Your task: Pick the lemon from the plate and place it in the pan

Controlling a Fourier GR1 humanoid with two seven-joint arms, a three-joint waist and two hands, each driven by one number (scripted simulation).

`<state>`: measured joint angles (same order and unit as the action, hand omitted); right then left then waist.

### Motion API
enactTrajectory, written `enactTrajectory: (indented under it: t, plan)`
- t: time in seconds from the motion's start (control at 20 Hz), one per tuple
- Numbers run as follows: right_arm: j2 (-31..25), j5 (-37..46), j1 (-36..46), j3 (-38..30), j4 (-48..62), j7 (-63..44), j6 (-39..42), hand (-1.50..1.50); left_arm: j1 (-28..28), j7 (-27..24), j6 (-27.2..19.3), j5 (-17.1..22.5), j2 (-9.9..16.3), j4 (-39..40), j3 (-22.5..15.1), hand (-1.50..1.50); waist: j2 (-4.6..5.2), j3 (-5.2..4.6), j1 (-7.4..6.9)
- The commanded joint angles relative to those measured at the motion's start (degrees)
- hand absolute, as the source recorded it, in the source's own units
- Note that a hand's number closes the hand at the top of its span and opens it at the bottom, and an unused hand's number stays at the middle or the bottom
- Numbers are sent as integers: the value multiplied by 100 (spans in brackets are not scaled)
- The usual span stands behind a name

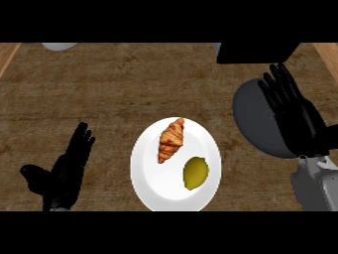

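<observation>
A yellow-green lemon lies on the lower right part of a white plate near the view's bottom centre. To the plate's right sits a dark grey pan, partly hidden by my right hand. That hand hovers over the pan with its fingers straight, pointing away from me, and holds nothing. My left hand rests at the lower left, left of the plate, fingers straight and upward, holding nothing.
A croissant shares the plate, up and left of the lemon. A separate black object reaches the top edge. A pale round object peeks in at the top left. Wooden counter edges run along both sides.
</observation>
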<state>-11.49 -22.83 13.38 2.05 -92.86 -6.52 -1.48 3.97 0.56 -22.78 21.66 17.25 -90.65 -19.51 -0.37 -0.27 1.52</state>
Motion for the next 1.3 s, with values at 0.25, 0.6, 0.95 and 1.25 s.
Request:
enactTrajectory:
  t: [0.25, 0.6, 0.95, 1.25]
  plan:
    - [549, 1623, -1043, 467, -1246, 1559, -1106, 150, -789, -748, 282, -662, 255, -287, 70, 0, -27, 25, 82]
    - [822, 3326, -3917, 1333, -1837, 2105, -2403, -150, -578, -926, 724, -465, 249, -171, 14, 0, -8, 15, 80]
    - [266, 4880, -4956, 1945, -2838, 1180, -2741, -150, -772, -1184, 703, -732, -237, 347, -188, 0, 37, 14, -69]
    - [-66, 6109, -4206, 2195, -3087, -1009, -1728, -150, -795, -852, 806, -727, -82, -31, -153, 0, 58, 9, -220]
